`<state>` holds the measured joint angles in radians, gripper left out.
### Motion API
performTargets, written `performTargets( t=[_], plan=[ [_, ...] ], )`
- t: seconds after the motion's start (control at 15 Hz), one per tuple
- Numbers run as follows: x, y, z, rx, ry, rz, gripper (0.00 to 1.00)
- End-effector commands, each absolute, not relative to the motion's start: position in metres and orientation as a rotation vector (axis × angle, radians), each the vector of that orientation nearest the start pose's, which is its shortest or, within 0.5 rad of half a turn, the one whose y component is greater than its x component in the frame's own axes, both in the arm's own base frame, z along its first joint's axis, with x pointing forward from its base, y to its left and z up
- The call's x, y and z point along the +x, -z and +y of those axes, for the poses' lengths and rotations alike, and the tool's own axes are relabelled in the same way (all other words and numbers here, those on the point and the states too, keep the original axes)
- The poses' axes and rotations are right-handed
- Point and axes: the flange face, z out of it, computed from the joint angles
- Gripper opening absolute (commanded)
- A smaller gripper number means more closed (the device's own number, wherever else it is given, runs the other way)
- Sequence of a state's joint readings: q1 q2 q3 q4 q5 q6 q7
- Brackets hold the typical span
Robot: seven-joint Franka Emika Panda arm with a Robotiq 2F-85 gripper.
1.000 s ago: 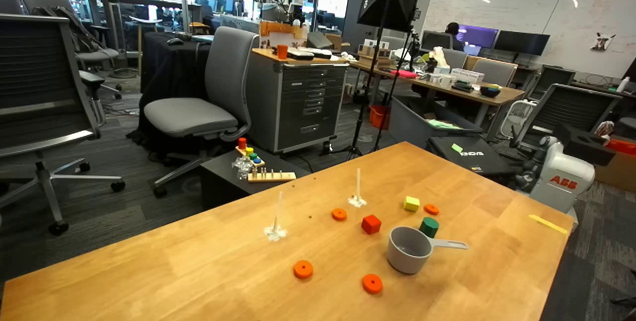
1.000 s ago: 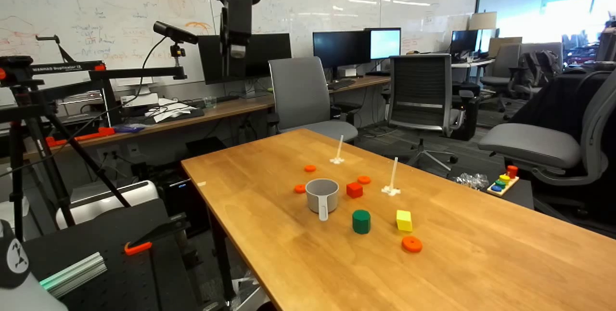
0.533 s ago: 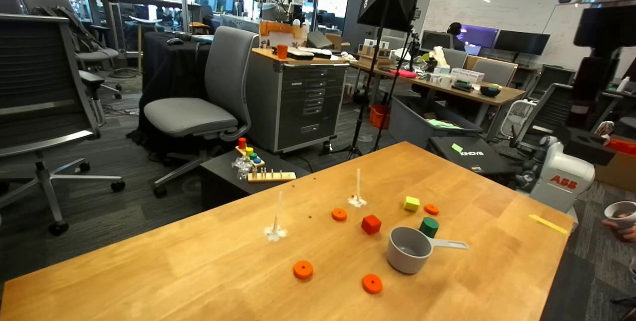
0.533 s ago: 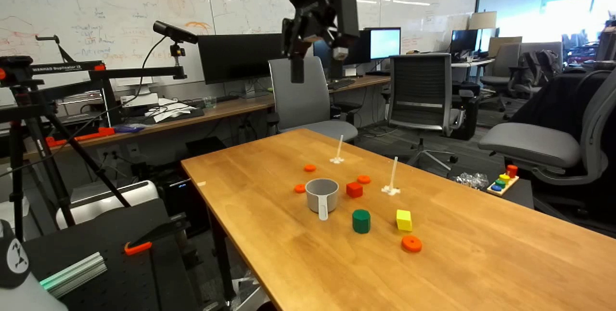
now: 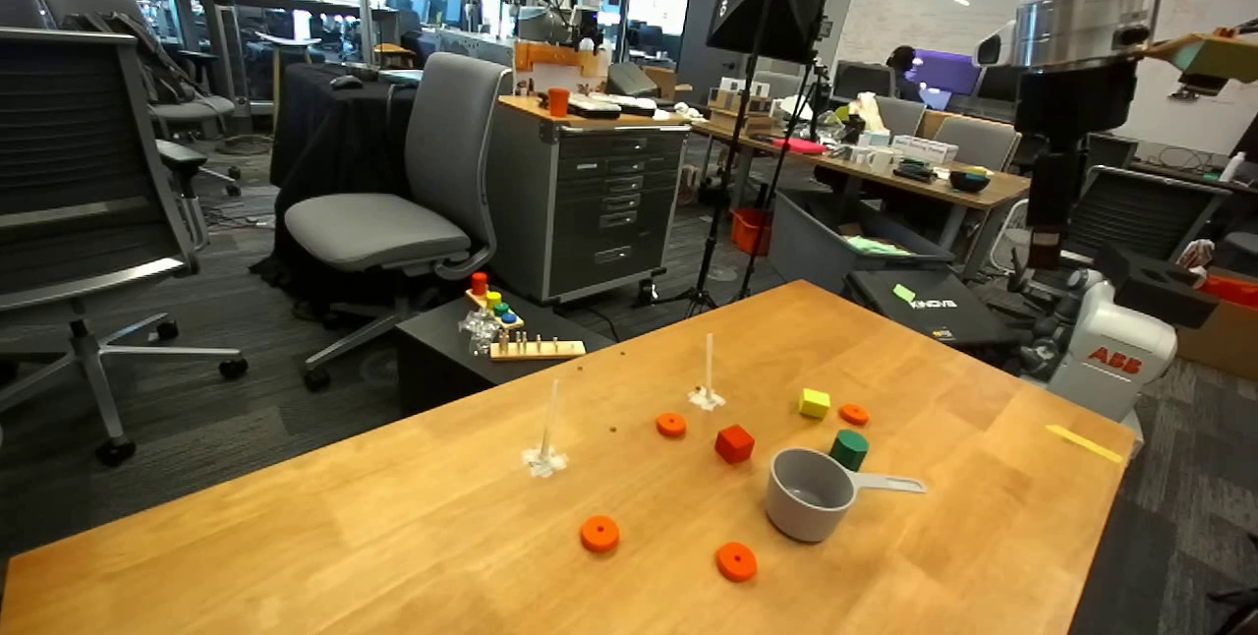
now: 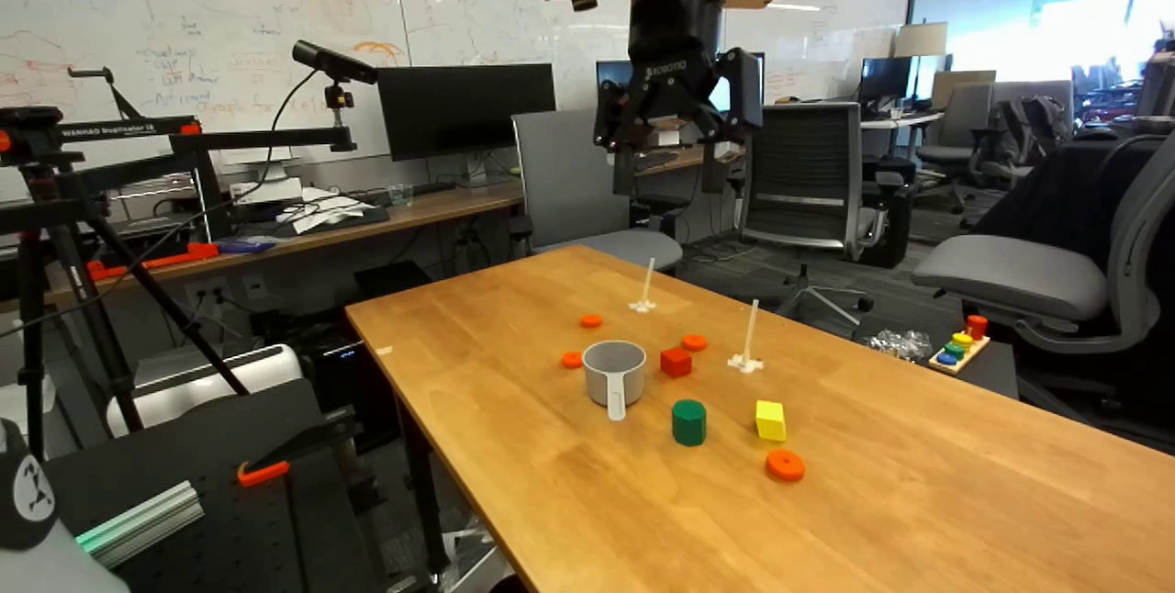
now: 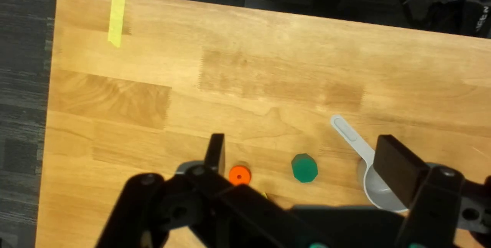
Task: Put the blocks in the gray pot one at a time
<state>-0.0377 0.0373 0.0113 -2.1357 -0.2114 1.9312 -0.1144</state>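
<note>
- Exterior view, far left, beyond the table [image 5: 442,537]: dark-backed office chair [image 5: 84,158], then gray chair [image 5: 447,153], then low black stand [image 5: 432,370] bearing a pegged wooden board [image 5: 537,350].
- Table, left part: thin pale stick [image 5: 551,414], upright, foot in a white patch [image 5: 544,462]. Orange disc A [image 5: 600,534] lies flat, nearer the camera.
- Next along: orange disc B [image 5: 671,425], flat. Just right of it and farther back, a matching stick [image 5: 709,360], also upright.
- Middle: red cube [image 5: 734,444], near orange disc B. Orange disc C [image 5: 736,561] flat, nearer the camera, left of the gray pot [image 5: 801,507].
- Gray pot: upright on the table, handle [image 5: 889,484] pointing right.
- Behind the gray pot: yellow cube [image 5: 814,403], then green block [image 5: 849,448], partly hidden by the pot from here. Wrist view shows bare wood between green block and gray pot.
- Orange disc D [image 5: 853,414]: flat, just beside the yellow cube, narrow gap between.
- All four orange discs, both cubes and the green block are on the table, outside the gray pot.
- Right: fingers [image 5: 1047,212], side-on here, well above the table in both exterior views. Wrist view shows them spread wide apart, with bare wood, the green block and an orange disc visible between the tips.
- Far right: strip of yellow tape [image 5: 1084,443] on the table near its edge; past the edge, a white arm [image 5: 1115,370] lettered ABB.
</note>
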Motion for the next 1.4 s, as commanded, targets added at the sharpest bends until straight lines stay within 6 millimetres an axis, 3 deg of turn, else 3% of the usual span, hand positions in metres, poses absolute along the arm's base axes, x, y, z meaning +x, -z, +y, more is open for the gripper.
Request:
performTargets(
  t=[0.0, 0.2, 0.53, 0.87, 1.33],
  plan=[
    [0.518, -0.374, -0.028, -3.270, -0.420, -0.307, 1.00],
    [0.535, -0.358, -0.024, -3.236, -0.433, -0.471, 1.00],
    [0.571, -0.324, 0.002, -3.174, -0.505, -0.791, 1.00],
    [0.605, -0.281, 0.026, -3.151, -0.573, -0.911, 1.00],
    [0.632, -0.209, 0.054, -3.107, -0.713, -1.083, 1.00]
  ],
)
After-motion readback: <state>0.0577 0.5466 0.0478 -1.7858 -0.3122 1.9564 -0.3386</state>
